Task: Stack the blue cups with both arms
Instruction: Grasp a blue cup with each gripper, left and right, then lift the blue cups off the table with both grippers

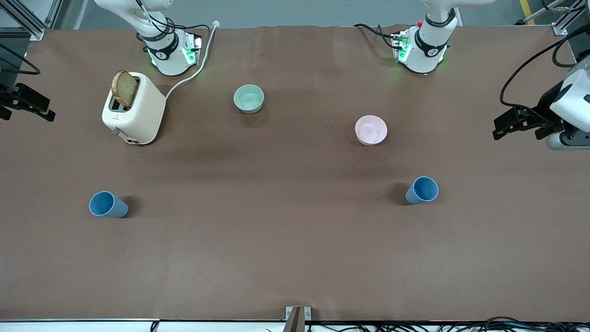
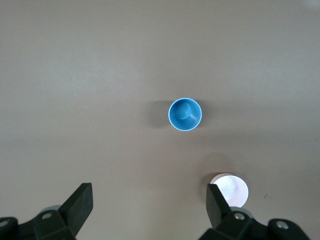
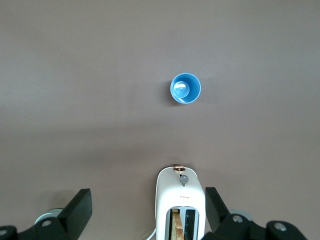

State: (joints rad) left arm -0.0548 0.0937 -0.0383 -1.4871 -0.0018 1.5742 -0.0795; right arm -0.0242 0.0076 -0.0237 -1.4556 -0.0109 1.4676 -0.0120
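Your two blue cups stand upright and well apart on the brown table [image 1: 295,258], both nearer the front camera than the bowls. One blue cup [image 1: 107,204] sits toward the right arm's end, nearer the front camera than the toaster [image 1: 133,108]. The other blue cup [image 1: 422,190] sits toward the left arm's end, a little nearer the front camera than the pink bowl [image 1: 371,130].

Look at the left gripper [image 2: 150,202] first: its jaws are spread wide, and it hangs high over the left arm's end of the table. In its wrist view the cup [image 2: 185,114] lies on the bare table well clear of the fingertips [image 2: 82,197], roughly in line with the gap between them but closer to one finger's side (the side where the pink bowl [image 2: 231,190] peeks out). Nothing is between the jaws.

The right gripper [image 3: 148,202] is likewise spread wide and empty, high over the right arm's end. Its cup [image 3: 185,88] stands apart from the jaws, with the toaster [image 3: 180,200] between the cup and the fingers [image 3: 80,202].

A slice of bread [image 1: 125,89] sticks up from the toaster's slot. The mint-green bowl [image 1: 249,98] rests between the two arm bases.
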